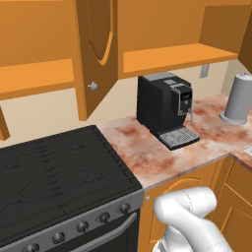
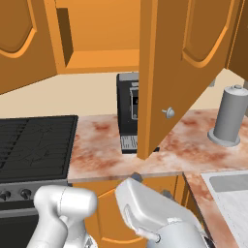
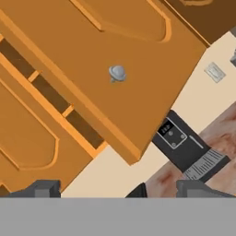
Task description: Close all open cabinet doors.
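**Tech 1:** Kitchen, marbled counter (image 1: 147, 152) under a row of orange wall cabinets. How did the gripper (image 3: 117, 190) stand?

**Tech 2:** Fingers (image 3: 44, 189) were spread wide and held nothing. In the hand view they pointed up at an open cabinet door (image 3: 115, 60), apart from it, with its round silver knob (image 3: 117, 73) above the gap between the tips.

**Tech 1:** Position of that door?

**Tech 2:** It stood swung out from the cabinet front over the counter. In the left base view only a bit of it showed, at the upper right edge. In the right base view it hung in front of the coffee machine and hid part of it.

**Tech 1:** What lay beyond?

**Tech 2:** A bare shelf showed to the left of the door. A black stove (image 1: 54, 172) sat left of the counter, and a grey cylinder (image 1: 240, 98) stood on the counter at right, well apart from the machine. A further door (image 2: 19, 38) hung at upper left in the right base view.
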You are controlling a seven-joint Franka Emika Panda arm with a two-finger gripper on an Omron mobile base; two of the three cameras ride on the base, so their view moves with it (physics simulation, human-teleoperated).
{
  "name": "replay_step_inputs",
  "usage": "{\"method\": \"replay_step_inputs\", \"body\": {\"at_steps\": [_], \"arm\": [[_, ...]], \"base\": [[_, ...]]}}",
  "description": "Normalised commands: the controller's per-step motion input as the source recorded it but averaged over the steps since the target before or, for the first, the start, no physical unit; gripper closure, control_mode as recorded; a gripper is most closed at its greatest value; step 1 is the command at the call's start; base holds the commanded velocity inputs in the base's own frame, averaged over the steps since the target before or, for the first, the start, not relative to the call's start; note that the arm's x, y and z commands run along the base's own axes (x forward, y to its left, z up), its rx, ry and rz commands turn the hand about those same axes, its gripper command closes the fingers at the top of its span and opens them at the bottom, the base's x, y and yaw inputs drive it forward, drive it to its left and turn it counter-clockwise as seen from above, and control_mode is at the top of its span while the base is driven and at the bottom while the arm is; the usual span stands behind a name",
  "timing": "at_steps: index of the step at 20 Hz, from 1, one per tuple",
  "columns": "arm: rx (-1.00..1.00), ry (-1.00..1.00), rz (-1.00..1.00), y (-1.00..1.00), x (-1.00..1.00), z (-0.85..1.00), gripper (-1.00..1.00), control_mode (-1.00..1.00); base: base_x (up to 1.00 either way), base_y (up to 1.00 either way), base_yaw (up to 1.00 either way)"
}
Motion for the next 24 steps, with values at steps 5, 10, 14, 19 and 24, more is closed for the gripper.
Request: {"method": "replay_step_inputs", "body": {"at_steps": [5,10,14,19,24], "arm": [[0.09,0.0,0.09,0.0,0.85,0.02,-1.0,-1.0],[0.06,0.0,0.16,-0.08,0.58,0.0,-1.0,-1.0],[0.03,-0.01,0.26,-0.25,0.26,0.0,-1.0,-1.0],[0.01,-0.01,0.3,-0.26,0.17,0.0,-1.0,-1.0],[0.01,0.0,0.24,-0.1,0.28,0.0,-1.0,-1.0]], "base": [[0.0,0.0,0.0],[0.0,0.0,0.0],[0.0,0.0,0.0],[0.0,0.0,0.0],[0.0,0.0,0.0]]}}
